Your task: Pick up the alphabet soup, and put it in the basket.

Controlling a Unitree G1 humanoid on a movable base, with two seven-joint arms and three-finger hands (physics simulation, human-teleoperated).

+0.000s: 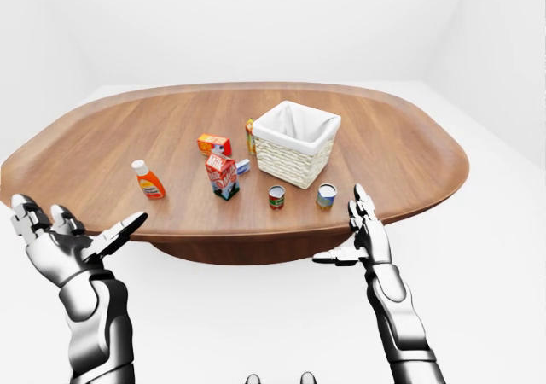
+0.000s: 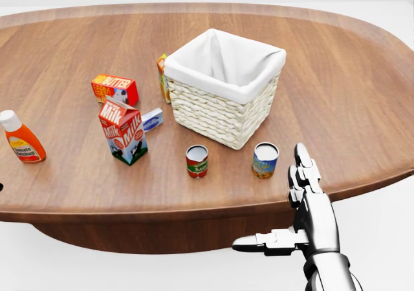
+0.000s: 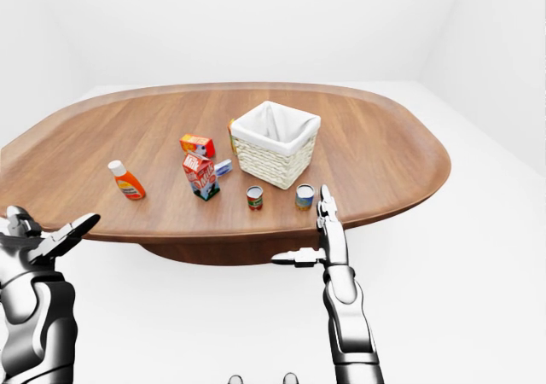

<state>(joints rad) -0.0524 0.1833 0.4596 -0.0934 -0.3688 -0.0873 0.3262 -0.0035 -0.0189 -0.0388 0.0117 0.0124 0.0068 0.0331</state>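
Shows the alphabet soup can (image 2: 265, 160) upright on the oval wooden table (image 2: 362, 77), low and right of centre in the head view, near the lower right corner of the basket (image 2: 220, 103) but not touching it. Finds the basket woven, lined with white cloth, and sitting at the middle of the frame.

Puts a red tomato sauce can (image 2: 197, 160) to the left of the soup can, also upright, with a clear gap between the two. Further left, places a milk carton (image 2: 123, 130) upright, with a small blue-and-white box (image 2: 152, 119) just beside it on the upper right. Sets a butter box (image 2: 115, 88) above the carton, an orange carton (image 2: 162, 70) partly hidden at the basket's left edge, and a ketchup bottle (image 2: 21, 139) at the far left edge.

Catches the right hand (image 2: 312, 207) at the lower right of the head view, over the table's near edge, just below and right of the soup can and not touching it. Has its fingers (image 2: 303, 168) straight, held together and pointing up the frame, thumb stuck out to the left, gripping nothing.

Finds the left hand (image 1: 64, 247) at the lower left of the left-eye view, below the table's rim, fingers spread apart and empty.
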